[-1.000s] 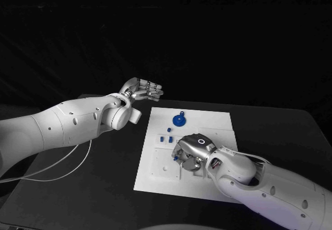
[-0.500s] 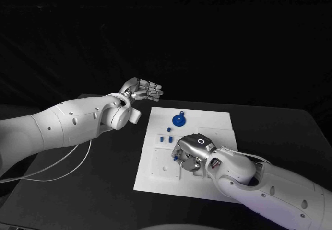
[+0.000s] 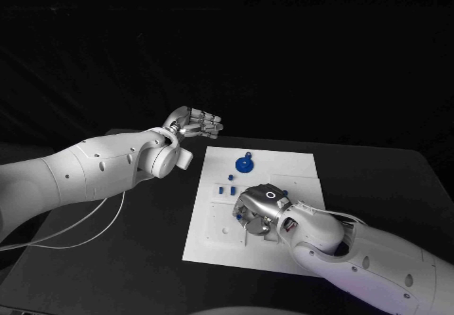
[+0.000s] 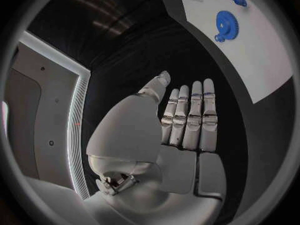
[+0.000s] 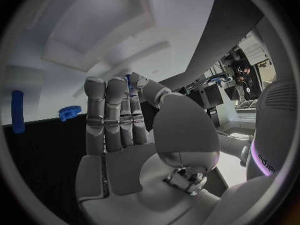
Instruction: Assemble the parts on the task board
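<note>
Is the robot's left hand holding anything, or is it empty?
Empty. The left hand is raised off the task board, fingers straight and side by side, nothing in them.

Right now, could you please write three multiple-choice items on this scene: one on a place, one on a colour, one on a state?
1. Where is the right hand?
A. Over the task board
B. Off the table's far edge
C. Beside the cable

2. What colour is the gear at the board's far end?
A. Red
B. Blue
C. Green

3. How is the left hand?
A. Gripping the gear
B. Pressing the board
C. Raised, holding nothing

Answers: 1 A, the head view shows it low above the board's middle. 2 B, it shows blue. 3 C, its fingers are bare in the left wrist view.
</note>
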Motion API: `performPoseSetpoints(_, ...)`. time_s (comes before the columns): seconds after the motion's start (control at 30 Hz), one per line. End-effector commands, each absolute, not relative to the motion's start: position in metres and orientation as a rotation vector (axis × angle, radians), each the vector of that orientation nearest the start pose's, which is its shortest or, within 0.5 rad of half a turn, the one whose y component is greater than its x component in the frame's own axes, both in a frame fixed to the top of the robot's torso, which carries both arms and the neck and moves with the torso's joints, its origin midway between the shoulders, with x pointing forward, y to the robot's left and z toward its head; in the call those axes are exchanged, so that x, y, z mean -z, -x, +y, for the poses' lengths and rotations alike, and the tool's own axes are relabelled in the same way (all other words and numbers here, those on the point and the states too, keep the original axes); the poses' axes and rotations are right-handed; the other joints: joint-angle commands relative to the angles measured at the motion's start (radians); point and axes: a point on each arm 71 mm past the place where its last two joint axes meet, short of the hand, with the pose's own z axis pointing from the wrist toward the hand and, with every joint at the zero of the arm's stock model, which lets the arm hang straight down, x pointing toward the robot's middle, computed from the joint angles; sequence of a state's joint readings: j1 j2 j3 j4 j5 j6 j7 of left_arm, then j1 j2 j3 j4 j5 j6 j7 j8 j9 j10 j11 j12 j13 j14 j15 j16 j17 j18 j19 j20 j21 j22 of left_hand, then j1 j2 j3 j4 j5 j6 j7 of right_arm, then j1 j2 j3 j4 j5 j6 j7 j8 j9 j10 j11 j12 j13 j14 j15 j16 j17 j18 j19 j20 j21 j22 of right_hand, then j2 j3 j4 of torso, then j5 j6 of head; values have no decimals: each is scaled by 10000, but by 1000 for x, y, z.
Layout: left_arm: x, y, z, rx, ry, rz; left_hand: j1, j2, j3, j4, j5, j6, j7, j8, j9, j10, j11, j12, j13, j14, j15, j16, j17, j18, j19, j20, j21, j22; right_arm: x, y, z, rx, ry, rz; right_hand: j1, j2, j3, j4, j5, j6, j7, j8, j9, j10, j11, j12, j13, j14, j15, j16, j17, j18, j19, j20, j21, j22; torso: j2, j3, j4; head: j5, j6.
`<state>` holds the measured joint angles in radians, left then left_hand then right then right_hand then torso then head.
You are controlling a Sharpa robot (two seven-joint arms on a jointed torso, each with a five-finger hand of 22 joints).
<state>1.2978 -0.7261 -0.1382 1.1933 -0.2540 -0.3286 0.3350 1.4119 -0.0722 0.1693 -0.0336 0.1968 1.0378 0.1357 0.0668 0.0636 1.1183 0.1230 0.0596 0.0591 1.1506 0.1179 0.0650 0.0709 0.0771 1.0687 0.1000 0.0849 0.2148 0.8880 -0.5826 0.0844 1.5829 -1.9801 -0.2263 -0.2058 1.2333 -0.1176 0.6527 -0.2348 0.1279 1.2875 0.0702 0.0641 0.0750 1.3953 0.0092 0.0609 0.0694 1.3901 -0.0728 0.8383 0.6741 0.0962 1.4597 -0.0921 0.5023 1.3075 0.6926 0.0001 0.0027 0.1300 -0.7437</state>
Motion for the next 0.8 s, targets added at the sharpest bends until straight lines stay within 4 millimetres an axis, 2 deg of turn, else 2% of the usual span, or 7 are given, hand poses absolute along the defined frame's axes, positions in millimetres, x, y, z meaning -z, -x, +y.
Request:
performPoseSetpoints(0.03,176,-552,249,12243,8353,14568,5,27,38,-2,-9,17,72,-34,-14,-21,78,-6,-8,36,4,-38,-9,45,9,8,39,-6,266,-400,-53,-7035,5871,16567,-101,-22,-5,35,130,-70,43,27,-19,-93,43,28,-19,-1,71,-50,8,103,381,20,-59,467,-1,0,1,7,7)
performPoseSetpoints(0.13,176,-552,249,12238,8356,14569,5,27,38,-2,-9,17,72,-34,-14,-21,78,-6,-8,36,4,-38,-9,45,9,8,39,-6,266,-401,-54,-7163,5730,16618,-216,-177,-385,152,695,-482,137,2,-73,-494,162,14,-49,-27,180,-31,14,161,345,105,-173,447,-2,1,-5,12,4)
performPoseSetpoints(0.2,176,-552,250,12236,8357,14570,4,25,49,-3,-19,18,73,-34,-14,-24,79,-6,-8,34,4,-37,-9,46,-3,9,53,-3,266,-401,-54,-7237,5624,16596,-266,-262,-592,211,796,-851,218,-9,-95,-766,257,8,-60,-49,203,-19,19,228,327,138,-278,421,-1,2,-10,13,0)
performPoseSetpoints(0.3,176,-552,250,12238,8359,14579,2,22,63,-5,-32,19,74,-34,-14,-28,81,-6,-8,31,5,-36,-9,48,-19,11,72,2,265,-401,-55,-7363,5427,16521,-398,-545,-789,263,911,-1444,360,3,-102,-1388,463,5,-78,-111,321,-19,13,369,284,231,-581,344,1,8,-10,7,6)
performPoseSetpoints(0.4,176,-551,250,12238,8362,14585,2,22,63,-5,-32,19,74,-34,-14,-28,81,-6,-8,31,5,-36,-9,48,-19,11,72,2,264,-401,-56,-7492,5259,16420,-418,-727,-1084,312,1082,-1624,360,7,-100,-1814,575,11,-81,-174,415,-15,-12,538,246,366,-897,262,0,11,-10,5,12)
performPoseSetpoints(0.47,176,-551,250,12232,8366,14584,-38,26,46,23,-80,16,73,-36,-14,-30,83,-5,-8,26,10,-38,-9,43,-22,18,72,1,263,-401,-57,-7588,5122,16318,-392,-796,-1318,328,1148,-1750,299,15,-98,-2057,624,24,-75,-210,457,-21,-36,607,231,424,-1100,203,1,14,-10,1,15)
performPoseSetpoints(0.8,176,-552,252,12199,8378,14570,-50,31,13,46,-167,24,67,-32,-12,-31,82,-5,-7,24,12,-38,-7,41,-23,24,66,-9,254,-400,-67,-7809,4495,15923,-242,-865,-1862,380,1290,-1917,354,17,-109,-2374,710,24,-77,-234,521,22,-205,746,321,526,-1502,111,-9,11,-20,-93,114)
